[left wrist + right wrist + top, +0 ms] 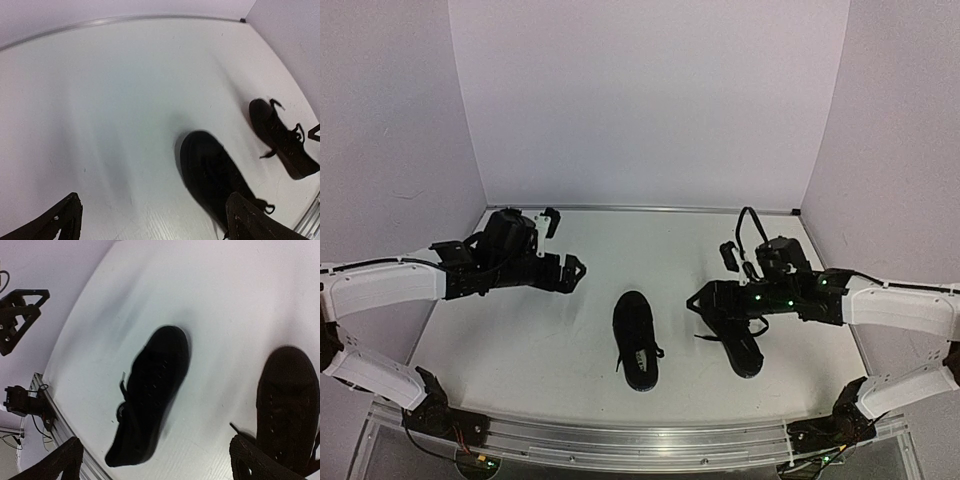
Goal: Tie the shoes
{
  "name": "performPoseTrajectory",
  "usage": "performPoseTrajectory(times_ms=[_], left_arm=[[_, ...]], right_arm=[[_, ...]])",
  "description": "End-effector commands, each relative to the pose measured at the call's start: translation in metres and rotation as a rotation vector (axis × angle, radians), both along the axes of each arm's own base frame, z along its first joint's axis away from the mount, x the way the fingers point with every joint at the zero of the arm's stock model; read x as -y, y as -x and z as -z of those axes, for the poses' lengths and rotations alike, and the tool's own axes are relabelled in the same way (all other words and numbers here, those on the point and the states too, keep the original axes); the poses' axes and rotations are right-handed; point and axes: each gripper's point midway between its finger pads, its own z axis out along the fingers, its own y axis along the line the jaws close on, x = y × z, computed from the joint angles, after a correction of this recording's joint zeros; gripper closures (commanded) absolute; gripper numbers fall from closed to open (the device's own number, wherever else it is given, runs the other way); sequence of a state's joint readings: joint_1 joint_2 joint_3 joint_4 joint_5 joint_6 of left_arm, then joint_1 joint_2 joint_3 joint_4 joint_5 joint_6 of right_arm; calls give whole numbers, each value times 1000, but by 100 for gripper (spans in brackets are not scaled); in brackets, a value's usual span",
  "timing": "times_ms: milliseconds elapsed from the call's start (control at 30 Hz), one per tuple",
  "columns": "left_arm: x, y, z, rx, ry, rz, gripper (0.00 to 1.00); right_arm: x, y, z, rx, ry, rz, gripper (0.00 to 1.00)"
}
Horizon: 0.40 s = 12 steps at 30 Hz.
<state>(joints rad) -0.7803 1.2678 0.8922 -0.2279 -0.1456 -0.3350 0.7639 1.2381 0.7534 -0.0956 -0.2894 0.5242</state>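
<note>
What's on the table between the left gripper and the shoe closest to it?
Nothing. Only bare white table lies between the left gripper and that shoe, as the top view shows.

- Any readable text, brand, number?
- None legible, all three views checked.
- White patch inside the middle shoe (636, 335)?
- Looks like an insole label (642, 358) — too small to read. Same for the other shoe (746, 354) — plain black, no lettering made out.
</note>
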Motion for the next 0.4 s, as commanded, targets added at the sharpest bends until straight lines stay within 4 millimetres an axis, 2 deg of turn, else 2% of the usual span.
performPoseTrajectory(times_ms=[0, 200, 367], left_arm=[[-11, 26, 47, -165, 66, -47, 0], [-24, 28, 78, -206, 36, -117, 0], [-24, 22, 84, -217, -3, -136, 0]], right_arm=[[8, 3, 24, -33, 4, 40, 2], [5, 6, 47, -72, -1, 31, 2], [-3, 9, 51, -94, -16, -3, 2]])
